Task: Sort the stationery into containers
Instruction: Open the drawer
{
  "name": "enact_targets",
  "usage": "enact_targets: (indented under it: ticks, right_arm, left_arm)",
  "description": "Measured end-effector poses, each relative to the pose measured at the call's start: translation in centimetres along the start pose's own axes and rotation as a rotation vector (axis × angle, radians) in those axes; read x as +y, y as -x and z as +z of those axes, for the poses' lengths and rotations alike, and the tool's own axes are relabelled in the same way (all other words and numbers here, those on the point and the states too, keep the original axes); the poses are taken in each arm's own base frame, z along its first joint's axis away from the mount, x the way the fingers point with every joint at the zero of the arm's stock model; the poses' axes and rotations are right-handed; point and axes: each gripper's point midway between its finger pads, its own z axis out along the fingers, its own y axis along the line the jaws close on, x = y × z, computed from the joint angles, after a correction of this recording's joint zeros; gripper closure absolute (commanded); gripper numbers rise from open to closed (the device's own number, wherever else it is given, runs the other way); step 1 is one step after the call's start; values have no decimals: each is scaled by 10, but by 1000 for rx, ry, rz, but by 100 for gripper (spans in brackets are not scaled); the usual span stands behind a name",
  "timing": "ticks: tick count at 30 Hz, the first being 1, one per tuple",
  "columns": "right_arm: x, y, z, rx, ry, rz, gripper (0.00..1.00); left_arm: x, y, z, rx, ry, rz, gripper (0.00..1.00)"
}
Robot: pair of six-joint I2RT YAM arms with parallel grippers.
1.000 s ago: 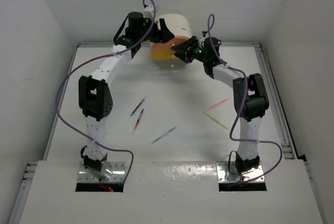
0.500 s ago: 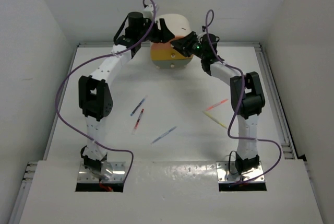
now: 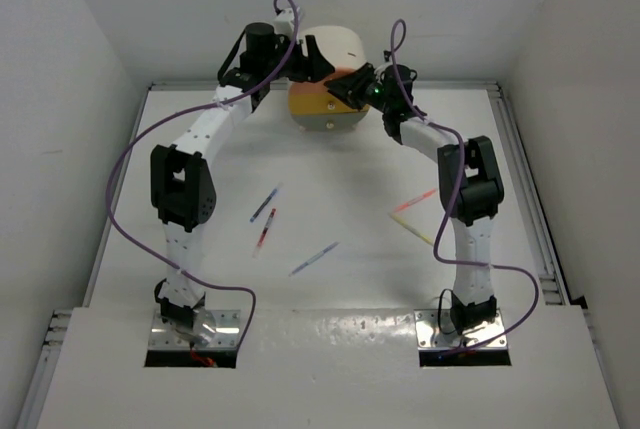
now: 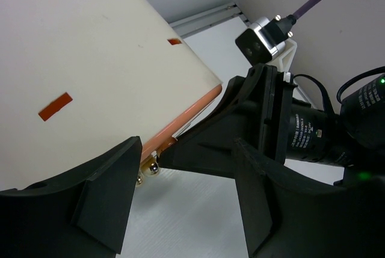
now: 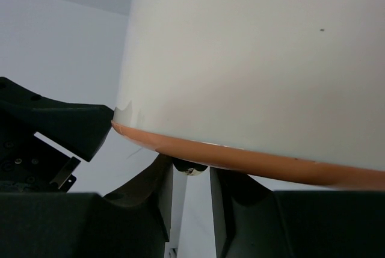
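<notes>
The cream arch-topped box (image 3: pixel 345 49) stands at the back of the table, with an orange drawer (image 3: pixel 318 92) above a yellow drawer (image 3: pixel 322 112). My right gripper (image 3: pixel 350 89) is at the orange drawer's front. In the right wrist view its fingers (image 5: pixel 144 210) close on the drawer's small round knob (image 5: pixel 191 168) under the orange edge (image 5: pixel 252 160). My left gripper (image 3: pixel 311 58) is open and empty against the box's upper left side (image 4: pixel 90 59). Two blue-purple pens (image 3: pixel 266 202) (image 3: pixel 314 258), a red pen (image 3: pixel 265 228), a pink stick (image 3: pixel 414 200) and a yellow stick (image 3: pixel 414 230) lie on the table.
White walls enclose the table on the left, back and right. A metal rail (image 3: pixel 525 184) runs along the right edge. Purple cables (image 3: pixel 125 174) loop from both arms. The two grippers are close together at the box; the left wrist view shows the right gripper's black body (image 4: pixel 258 125).
My right gripper has moved up and left, closer in against the orange drawer front. The left arm and the pens have not moved.
</notes>
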Motion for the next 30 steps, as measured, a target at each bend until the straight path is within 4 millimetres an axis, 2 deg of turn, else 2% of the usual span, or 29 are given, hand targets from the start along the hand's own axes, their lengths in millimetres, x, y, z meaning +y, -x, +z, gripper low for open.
enact_targets:
  ticks: [6,21,30]
  right_arm:
    - [1,-2,-4,0,3,-1,100]
    - [11,-45,-56,76,-10,19,100]
    - [15,-61,-77,95,-15,26,100]
  left_arm:
    - [0,0,0,0,1,0,32]
    - [2,0,0,-2,10,-2,32]
    - [2,1,0,-4,12,-12,32]
